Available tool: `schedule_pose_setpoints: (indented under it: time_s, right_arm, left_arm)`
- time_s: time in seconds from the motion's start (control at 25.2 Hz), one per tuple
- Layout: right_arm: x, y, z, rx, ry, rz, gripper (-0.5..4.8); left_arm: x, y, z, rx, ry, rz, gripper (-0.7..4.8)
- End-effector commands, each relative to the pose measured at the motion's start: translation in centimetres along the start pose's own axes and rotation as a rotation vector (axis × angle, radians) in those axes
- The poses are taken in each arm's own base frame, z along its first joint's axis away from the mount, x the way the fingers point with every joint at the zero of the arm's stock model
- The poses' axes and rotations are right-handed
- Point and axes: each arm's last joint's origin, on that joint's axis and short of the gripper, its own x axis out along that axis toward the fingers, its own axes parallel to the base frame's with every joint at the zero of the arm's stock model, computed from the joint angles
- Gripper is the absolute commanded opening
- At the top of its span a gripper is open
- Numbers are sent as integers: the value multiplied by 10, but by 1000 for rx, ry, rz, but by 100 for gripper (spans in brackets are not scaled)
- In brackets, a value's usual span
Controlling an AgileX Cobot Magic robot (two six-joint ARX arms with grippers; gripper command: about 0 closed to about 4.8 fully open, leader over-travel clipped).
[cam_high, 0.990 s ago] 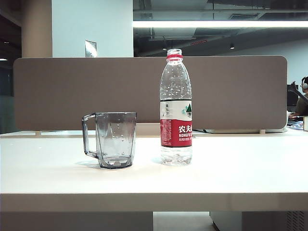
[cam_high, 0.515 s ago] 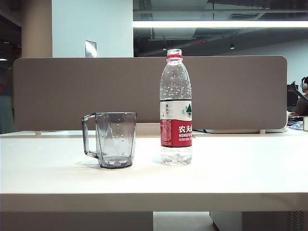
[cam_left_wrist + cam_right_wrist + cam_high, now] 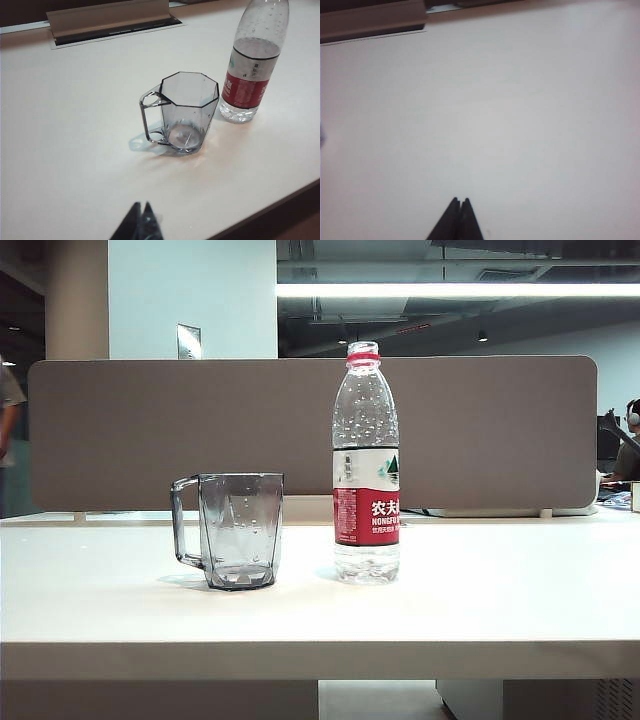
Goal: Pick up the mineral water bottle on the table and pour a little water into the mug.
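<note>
Here, the exterior view shows the table (image 3: 480,610) with the mug (image 3: 238,530) and the bottle (image 3: 365,465) standing upright, near each other but not touching. The mug's handle faces away from the bottle. The bottle's neck is open, with a red ring below the mouth. Neither arm appears in this view. A grey partition (image 3: 120,430) runs behind the table.

The left wrist view adds detail from above: the mug's rim is eight-sided and droplets cling to the upper inside of the bottle. The left gripper (image 3: 141,220) hangs over bare table, well apart from the mug, its fingertips pressed together and holding nothing. A cable slot (image 3: 112,22) lies at the far edge of the table.

The right wrist view shows only bare table surface and part of the slot. The right gripper (image 3: 460,215) is fully closed and empty; neither mug nor bottle is visible there.
</note>
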Motion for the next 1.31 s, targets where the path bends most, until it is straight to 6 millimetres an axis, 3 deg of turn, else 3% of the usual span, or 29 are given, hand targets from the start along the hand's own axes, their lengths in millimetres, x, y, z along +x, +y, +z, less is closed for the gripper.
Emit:
schedule_pose_setpoints:
  time_s: [0.04,0.16,0.63,0.91,1.07,1.31]
  right_arm:
    - [0,1,-1,-88,12,45,-1]
    - [0,1,-1,-158,10,44,-1]
    - [0,0,0,-160,-2,-9,-1]
    - [0,0,0,-160,-2,-9,-1]
    - [0,0,0,-160,-2,-9,-1]
    - [0,0,0,-160,-2,-9,-1]
  left_arm:
    - [-1,0,2,1,-15,-2,-5]
    - [-1,0,2,0,-15,-2,-5]
    - [-8,1,4,-2,-63,15,-5]
    - [-13,16,3,-30,-89,213,-5]
    - [-11,22,2,-48,-280,312,-5]
    - [-3,28,-18,-35,-515,346,-5]
